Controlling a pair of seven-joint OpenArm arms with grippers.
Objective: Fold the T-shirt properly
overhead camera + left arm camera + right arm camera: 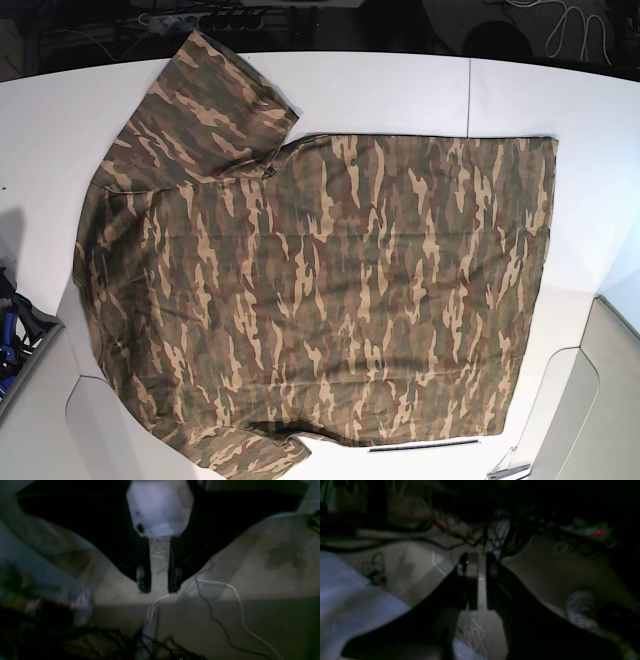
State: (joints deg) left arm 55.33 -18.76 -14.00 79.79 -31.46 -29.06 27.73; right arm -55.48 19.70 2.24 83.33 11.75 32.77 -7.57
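The brown, tan and olive camouflage T-shirt [320, 300] lies spread flat on the white table [400, 90]. Away from the table, the left gripper [160, 588] and right gripper [476, 560] both hang over floor, jaws slightly apart, pinching nothing.

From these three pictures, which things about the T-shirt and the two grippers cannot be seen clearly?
- T-shirt, base view: collar and neck label do not show; the lower sleeve is cut off by the bottom edge.
- Both arms: absent from the base view, so their place relative to the shirt is unknown.
- Left gripper, left wrist view: blurred, above the floor and cables; no shirt visible.
- Right gripper, right wrist view: too dark; the jaw gap is unclear.
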